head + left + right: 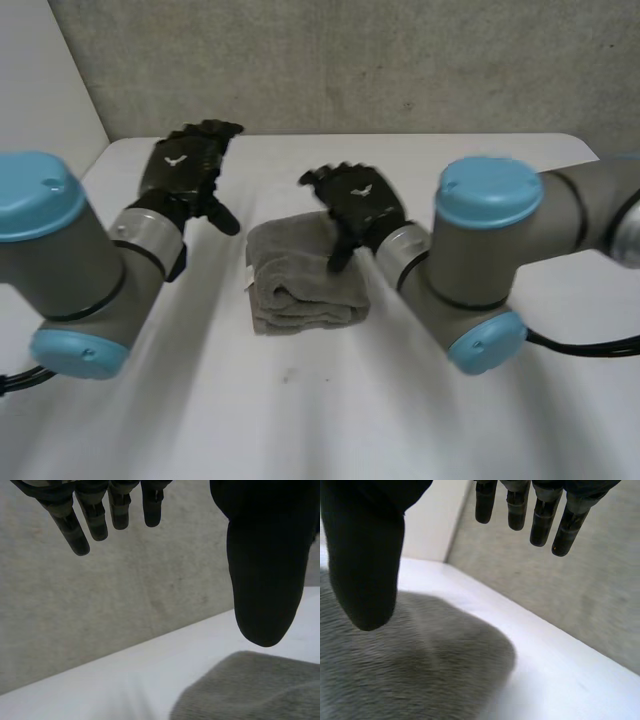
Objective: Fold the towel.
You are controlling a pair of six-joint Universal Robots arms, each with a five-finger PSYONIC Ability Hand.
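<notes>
The folded grey terry towel (300, 275), laid on the white worktop (300, 410), is judged soft and best pinched at an edge; its far corner is overhung by the black right hand (358, 200), the black left hand (185, 165) apart, both with fingers straight, empty.

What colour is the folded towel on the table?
The towel is plain greyish-brown, with no pattern; the head view shows it best.

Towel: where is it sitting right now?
In the head view the folded grey towel lies in the middle of the table, its far right corner beneath the right hand, the left hand apart to its left.
</notes>
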